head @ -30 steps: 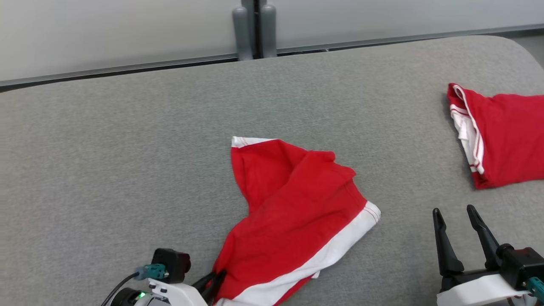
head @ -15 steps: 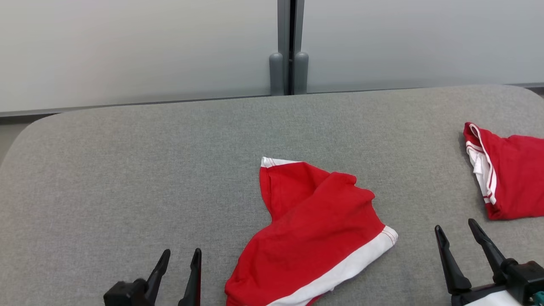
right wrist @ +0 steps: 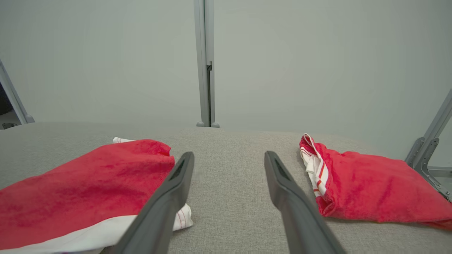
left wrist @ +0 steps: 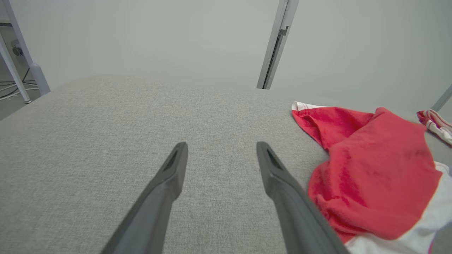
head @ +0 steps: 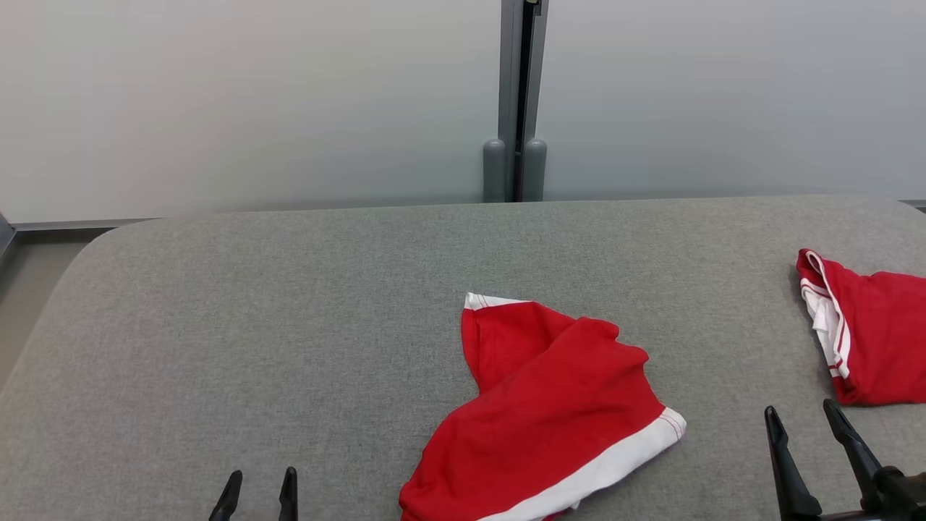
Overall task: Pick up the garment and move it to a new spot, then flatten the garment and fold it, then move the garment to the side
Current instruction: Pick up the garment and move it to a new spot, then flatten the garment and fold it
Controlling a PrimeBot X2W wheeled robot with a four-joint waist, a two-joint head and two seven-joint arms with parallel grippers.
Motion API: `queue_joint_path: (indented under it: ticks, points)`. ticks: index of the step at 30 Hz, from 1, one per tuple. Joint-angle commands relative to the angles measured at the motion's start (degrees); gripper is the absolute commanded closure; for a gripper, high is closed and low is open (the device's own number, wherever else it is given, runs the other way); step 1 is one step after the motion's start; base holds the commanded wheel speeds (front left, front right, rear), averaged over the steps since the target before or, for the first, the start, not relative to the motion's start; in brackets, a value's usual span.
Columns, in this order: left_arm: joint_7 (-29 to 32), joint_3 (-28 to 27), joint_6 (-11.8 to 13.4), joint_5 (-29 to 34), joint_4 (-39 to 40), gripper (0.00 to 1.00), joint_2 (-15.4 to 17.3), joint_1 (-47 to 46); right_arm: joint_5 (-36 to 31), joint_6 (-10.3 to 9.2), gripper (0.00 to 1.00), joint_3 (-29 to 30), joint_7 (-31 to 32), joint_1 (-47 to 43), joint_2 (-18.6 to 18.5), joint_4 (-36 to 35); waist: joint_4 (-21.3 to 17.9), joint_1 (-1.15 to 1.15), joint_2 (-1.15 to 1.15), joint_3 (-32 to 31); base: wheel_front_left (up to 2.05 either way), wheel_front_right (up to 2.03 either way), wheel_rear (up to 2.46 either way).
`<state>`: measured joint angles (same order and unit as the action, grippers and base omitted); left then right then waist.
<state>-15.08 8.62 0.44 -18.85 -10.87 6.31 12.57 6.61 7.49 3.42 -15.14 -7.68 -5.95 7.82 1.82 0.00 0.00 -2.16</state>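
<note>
Garment (head: 557,412) lies between left gripper (head: 260,481) and right gripper (head: 799,409), both spread and empty; white hem (head: 615,463) slants toward the right one (nearer, I judge).

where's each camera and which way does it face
Head view: on the head, facing down at the table; left gripper and right gripper, open, at the bottom.
Left wrist view: low along its fingers; crumpled garment at right.
Right wrist view: along its fingers, between that garment and a folded garment.
All share the crumpled garment.
</note>
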Motion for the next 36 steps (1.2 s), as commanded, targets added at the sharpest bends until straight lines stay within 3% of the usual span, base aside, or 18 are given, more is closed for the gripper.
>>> queue_joint_path:
  ticks: [1, 12, 23, 27, 30, 36]
  points:
    - [-0.07, -1.93, -1.24, 1.2, 0.14, 0.0, -0.56, 0.25, -0.05, 0.01, 0.0, 0.24, 0.0, -0.61, -0.06, 0.15, -0.02, 0.0, 0.0, 0.02, 0.0, 0.0, 0.0]
    - [-0.09, -7.49, -5.35, 5.07, 0.32, 0.0, -3.08, -0.49, 0.04, 0.01, 0.0, -0.48, 0.0, 0.54, -0.06, 0.29, -0.13, 0.0, 0.0, 0.99, 0.0, 0.0, 0.0]
    - [-0.09, -7.74, -6.05, 4.34, 1.76, 0.0, -3.31, -1.77, -0.28, 0.01, 0.0, -0.45, 0.0, 1.85, -0.82, -0.57, 0.24, 0.0, 0.0, 1.47, 0.0, 0.0, 0.0]
    - [0.4, -4.94, -5.85, 1.17, 2.75, 0.0, -3.39, -1.76, 1.03, 0.01, 0.0, -4.09, 0.0, 3.8, -4.09, 0.06, 0.47, 0.0, 0.0, 2.01, 0.0, 0.0, 0.0]
    - [7.49, -2.06, -6.42, -2.98, 4.94, 0.0, -3.21, -2.77, 3.89, 0.0, 0.0, -10.25, 0.89, 6.34, -9.44, 3.69, 1.16, 0.0, 0.0, 3.49, 0.0, 0.0, 0.0]
    - [25.69, 1.46, -5.49, -8.35, 10.47, 0.0, -2.9, -0.53, 12.06, 0.0, 0.0, -22.53, 10.41, 14.16, -19.06, 7.42, 2.16, 0.0, 0.0, 7.75, 0.0, 0.0, 0.0]
